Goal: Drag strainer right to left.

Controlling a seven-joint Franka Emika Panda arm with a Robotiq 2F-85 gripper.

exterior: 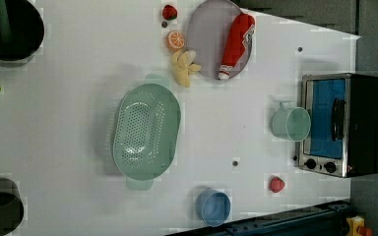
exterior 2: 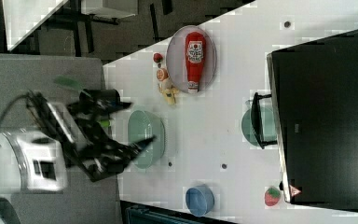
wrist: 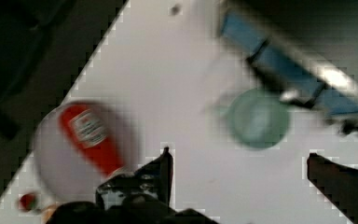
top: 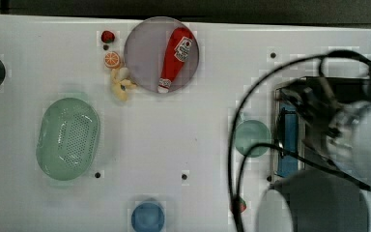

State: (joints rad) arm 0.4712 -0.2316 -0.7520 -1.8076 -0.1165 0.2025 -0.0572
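Observation:
The strainer (top: 67,137) is a pale mint-green oval basket with a grid of small holes, lying on the white table at the top view's left. It also sits at the left view's centre-left, strainer (exterior: 145,130), and in the right view, strainer (exterior 2: 151,123), partly behind my fingers. My gripper (wrist: 240,163) is open with nothing between its fingers. It hangs high above the table near the green mug (wrist: 258,119), far from the strainer. In the right view my gripper (exterior 2: 137,122) looms in the foreground with its jaws spread.
A grey plate (top: 140,53) holds a ketchup bottle (top: 175,58). Beside it lie a strawberry (top: 107,36), an orange slice (top: 111,59) and a banana (top: 121,83). A toaster oven (exterior: 339,123), a green mug (top: 252,137) and a blue cup (top: 147,216) stand around.

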